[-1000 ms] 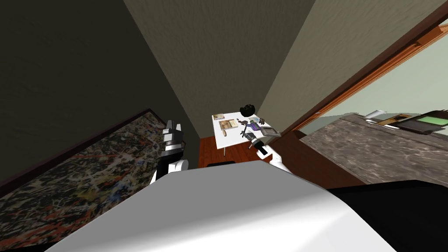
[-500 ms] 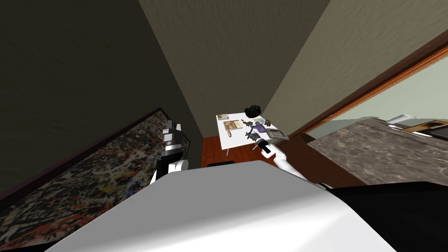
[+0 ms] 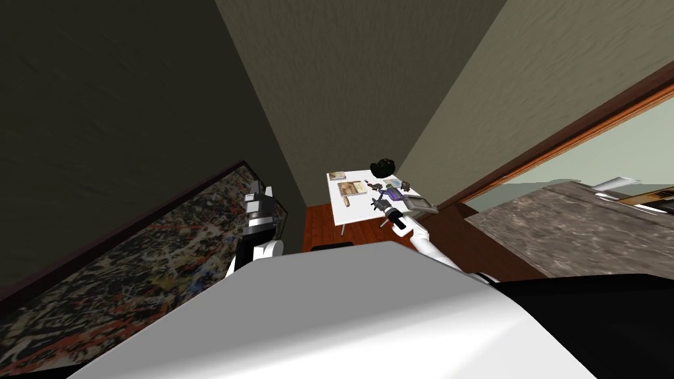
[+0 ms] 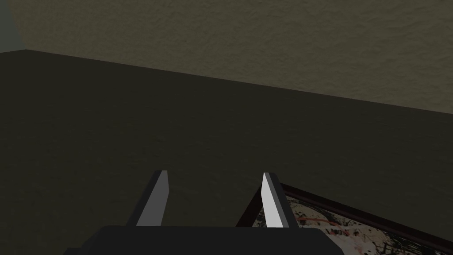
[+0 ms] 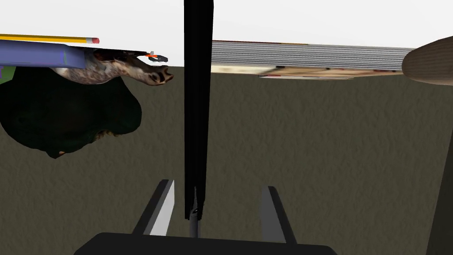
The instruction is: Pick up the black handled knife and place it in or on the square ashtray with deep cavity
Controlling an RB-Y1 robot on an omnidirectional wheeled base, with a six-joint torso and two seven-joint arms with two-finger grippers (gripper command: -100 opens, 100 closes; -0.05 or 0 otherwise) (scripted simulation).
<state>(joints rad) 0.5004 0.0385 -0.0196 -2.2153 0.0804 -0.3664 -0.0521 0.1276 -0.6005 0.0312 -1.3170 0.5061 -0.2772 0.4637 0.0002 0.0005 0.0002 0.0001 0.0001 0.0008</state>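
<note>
Olive-drab walls are meeting in a corner behind a small white bench (image 3: 355,212), and I am reaching over its near edge with my right gripper (image 5: 218,185). Its jaws are standing apart, one on each side of the black handled knife (image 5: 198,110). The long dark handle is running straight out between them, and neither blade is pressing on it. So I am judging that I am at the grasp itself: lined up, not yet holding.

Beyond the knife, a yellow pencil (image 5: 48,39), a mottled animal figure (image 5: 128,71), a black lump (image 5: 66,115) and a stack of books (image 5: 309,54) are crowding the bench.

Next I am needing to close squarely on the handle, lift it clear of that clutter, then swing it toward the grey square ashtray (image 3: 412,197). The ashtray is sitting at the bench's corner on my right, near the gripper.

My left gripper (image 4: 215,172) is hanging raised at my left side, its jaws spread and empty.
</note>
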